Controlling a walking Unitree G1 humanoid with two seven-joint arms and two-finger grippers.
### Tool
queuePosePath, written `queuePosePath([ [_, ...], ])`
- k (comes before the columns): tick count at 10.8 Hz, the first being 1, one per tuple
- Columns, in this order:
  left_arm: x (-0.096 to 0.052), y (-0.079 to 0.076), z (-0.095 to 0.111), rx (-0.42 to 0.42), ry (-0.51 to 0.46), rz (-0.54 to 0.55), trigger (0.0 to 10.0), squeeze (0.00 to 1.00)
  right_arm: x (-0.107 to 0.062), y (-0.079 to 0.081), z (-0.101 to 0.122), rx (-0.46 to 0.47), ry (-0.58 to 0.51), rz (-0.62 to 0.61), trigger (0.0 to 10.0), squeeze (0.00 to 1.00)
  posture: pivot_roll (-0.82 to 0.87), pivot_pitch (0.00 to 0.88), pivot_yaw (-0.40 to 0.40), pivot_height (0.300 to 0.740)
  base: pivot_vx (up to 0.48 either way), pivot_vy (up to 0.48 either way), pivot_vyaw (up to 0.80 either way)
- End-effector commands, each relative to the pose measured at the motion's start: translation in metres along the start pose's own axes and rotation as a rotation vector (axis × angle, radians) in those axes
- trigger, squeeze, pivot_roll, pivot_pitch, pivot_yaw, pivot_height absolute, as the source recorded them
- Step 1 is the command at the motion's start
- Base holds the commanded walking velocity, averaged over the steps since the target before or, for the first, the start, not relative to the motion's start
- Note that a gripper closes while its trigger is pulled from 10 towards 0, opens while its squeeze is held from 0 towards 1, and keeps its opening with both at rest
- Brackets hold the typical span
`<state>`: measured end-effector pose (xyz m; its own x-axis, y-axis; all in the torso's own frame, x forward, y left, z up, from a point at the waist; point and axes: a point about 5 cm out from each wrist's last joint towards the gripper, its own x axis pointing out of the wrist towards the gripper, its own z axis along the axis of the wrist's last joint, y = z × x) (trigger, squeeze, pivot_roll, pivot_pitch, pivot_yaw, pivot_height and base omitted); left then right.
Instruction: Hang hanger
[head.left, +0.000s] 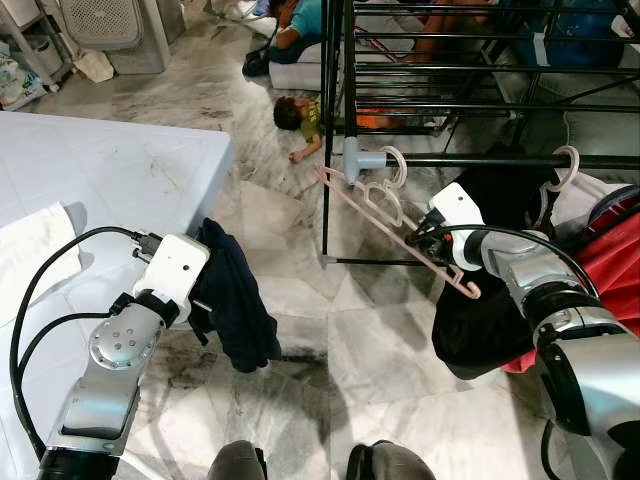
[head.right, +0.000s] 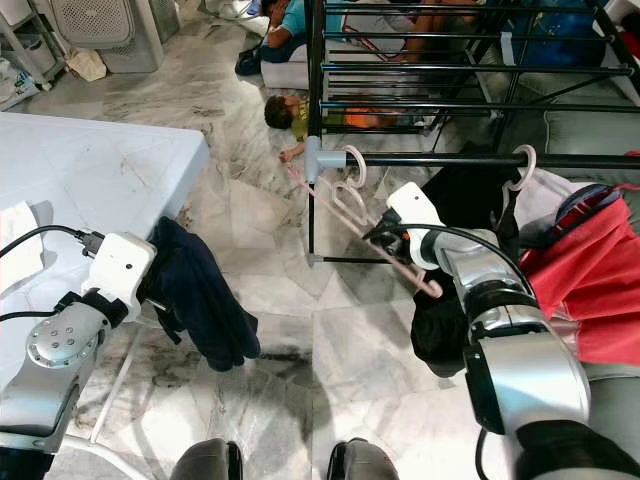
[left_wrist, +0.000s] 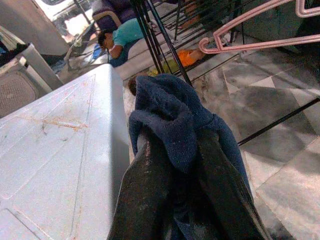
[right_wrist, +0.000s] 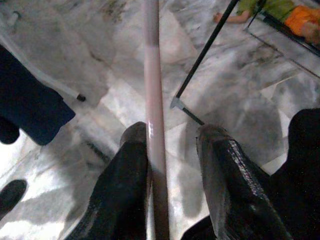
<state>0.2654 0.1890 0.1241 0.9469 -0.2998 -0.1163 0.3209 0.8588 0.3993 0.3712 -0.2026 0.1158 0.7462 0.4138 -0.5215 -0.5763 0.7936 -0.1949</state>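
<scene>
Presently inspected, largest item first. Black drying rack standing on marble floor, top rail running across to robot's right. White table at left. Dark and red garments already hanging from rail at right, one on a pale hook.

Left gripper clamped on dark blue cloth, which droops limp beside table edge; held well apart from rack and idle as to the task.

Right gripper at lower bar of pink hanger. Fingers apart, bar lying against one finger, clear gap to the other; no squeeze evident. Hanger tilted, far end toward the floor. Hook sits at rail near rack's corner post; looks looped over, though full seating cannot be confirmed.

Judged: hanger thin, stiff plastic, light, smooth and prone to slip or swing between hard fingers. Best held on straight lower bar or at neck below hook, never on the thin hook itself. Risk: hook unseating if bar is nudged on withdrawal.

Also noted: person lying on floor behind rack.
</scene>
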Motion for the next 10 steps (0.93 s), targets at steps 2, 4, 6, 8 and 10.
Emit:
queuePosePath([
  [2, 0.002, 0.004, 0.005, 0.021, -0.028, 0.011, 10.0, 0.0, 0.0, -0.004, 0.012, 0.057, -0.07, -0.049, 0.0, 0.0, 0.05, 0.086, -0.01, 0.74, 0.0, 0.0, 0.0],
  [4, 0.004, 0.005, 0.005, 0.023, -0.031, 0.011, 10.0, 0.0, 0.002, -0.002, 0.007, 0.125, -0.112, -0.079, 0.0, 0.0, 0.04, 0.078, -0.014, 0.74, 0.0, 0.0, 0.0],
  [6, 0.004, 0.004, 0.004, 0.023, -0.033, 0.007, 10.0, 0.0, 0.006, 0.01, -0.003, 0.186, -0.137, -0.054, 0.0, 0.0, 0.04, 0.073, -0.012, 0.74, 0.0, 0.0, 0.0],
  [8, 0.006, 0.003, 0.003, 0.027, -0.035, -0.001, 10.0, 0.0, 0.009, 0.014, -0.005, 0.247, -0.183, -0.116, 0.0, 0.0, 0.03, 0.065, -0.02, 0.74, 0.0, 0.0, 0.0],
  [10, 0.006, 0.0, 0.002, -0.071, -0.049, 0.008, 10.0, 0.0, 0.012, 0.027, 0.005, 0.278, -0.287, -0.151, 0.0, 0.0, 0.03, 0.056, -0.029, 0.74, 0.0, 0.0, 0.0],
])
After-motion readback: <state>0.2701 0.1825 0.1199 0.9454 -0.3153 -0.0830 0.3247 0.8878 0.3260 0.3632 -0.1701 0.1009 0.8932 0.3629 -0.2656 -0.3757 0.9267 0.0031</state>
